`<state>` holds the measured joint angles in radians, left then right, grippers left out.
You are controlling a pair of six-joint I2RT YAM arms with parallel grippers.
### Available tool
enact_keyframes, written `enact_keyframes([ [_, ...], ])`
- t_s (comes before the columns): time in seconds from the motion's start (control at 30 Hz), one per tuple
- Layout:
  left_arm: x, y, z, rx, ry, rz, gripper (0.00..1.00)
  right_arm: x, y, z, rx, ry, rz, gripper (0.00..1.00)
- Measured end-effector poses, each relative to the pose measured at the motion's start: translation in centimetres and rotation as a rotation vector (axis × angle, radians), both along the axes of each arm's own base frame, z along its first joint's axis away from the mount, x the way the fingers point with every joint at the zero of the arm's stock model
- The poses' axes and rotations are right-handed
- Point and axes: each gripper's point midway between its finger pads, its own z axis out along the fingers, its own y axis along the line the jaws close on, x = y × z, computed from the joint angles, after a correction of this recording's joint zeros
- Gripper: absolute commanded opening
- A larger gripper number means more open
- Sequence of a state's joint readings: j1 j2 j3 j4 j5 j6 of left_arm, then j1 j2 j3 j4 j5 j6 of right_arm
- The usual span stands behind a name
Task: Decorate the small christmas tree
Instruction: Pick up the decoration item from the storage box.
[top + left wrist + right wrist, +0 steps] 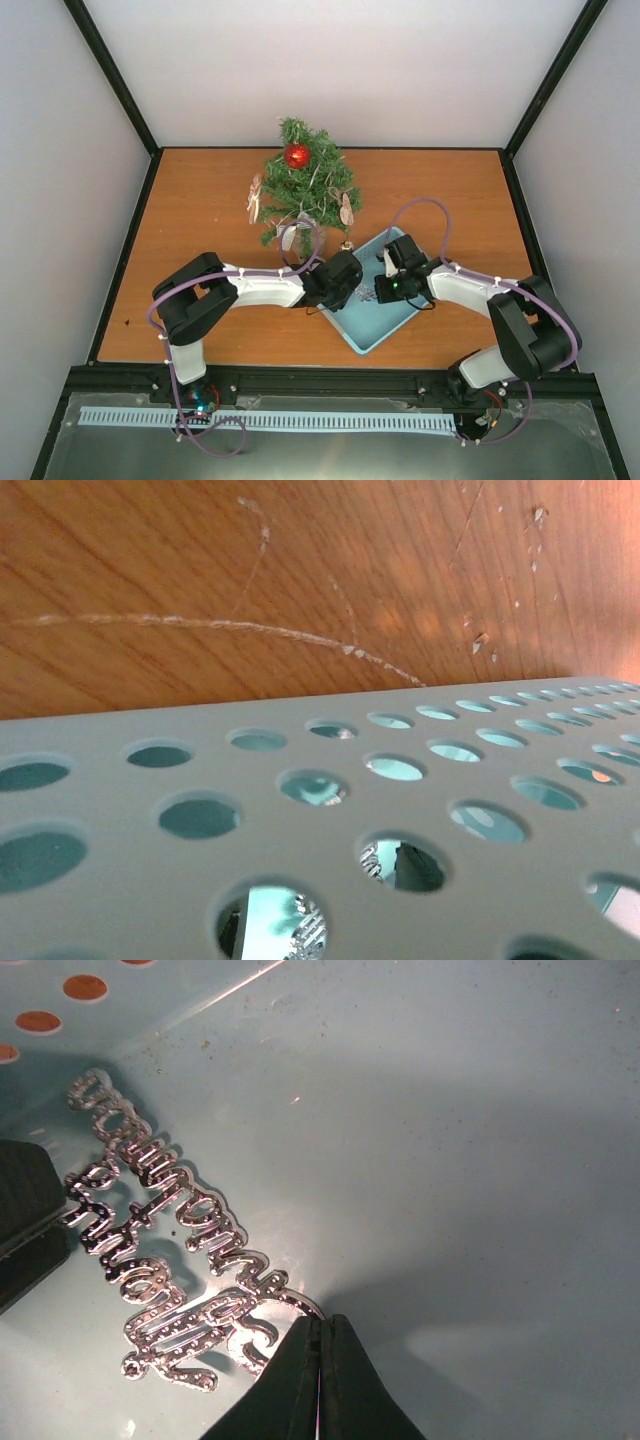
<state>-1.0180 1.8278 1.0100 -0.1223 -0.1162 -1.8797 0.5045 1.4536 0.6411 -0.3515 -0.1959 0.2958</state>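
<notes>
The small christmas tree (305, 190) stands at the back middle of the table, hung with a red ball (297, 155), wooden ornaments (254, 198) and a silver one (290, 232). In front of it sits a blue tray (375, 335). A silver lettering ornament (150, 1250) lies flat on the tray's floor. My right gripper (321, 1332) is shut on that ornament's thin loop. My left gripper (345, 290) straddles the tray's left wall (120, 900), open around it. One of its dark fingers (415, 868) shows through a hole, inside the tray.
The perforated tray wall fills the left wrist view, with scratched wooden table (300, 580) beyond it. A dark finger (25, 1210) sits at the ornament's left end. Pale enclosure walls with black frame posts ring the table.
</notes>
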Motion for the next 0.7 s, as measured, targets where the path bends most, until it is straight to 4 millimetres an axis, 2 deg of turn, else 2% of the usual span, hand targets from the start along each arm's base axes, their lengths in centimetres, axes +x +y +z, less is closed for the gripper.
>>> enact_keyframes([
  [0.5, 0.48, -0.21, 0.5, -0.063, -0.035, 0.042, 0.39, 0.37, 0.69, -0.06, 0.017, 0.014, 0.013, 0.05],
  [0.7, 0.7, -0.34, 0.78, -0.088, -0.055, 0.049, 0.34, 0.37, 0.7, -0.05, 0.018, 0.013, 0.014, 0.05],
])
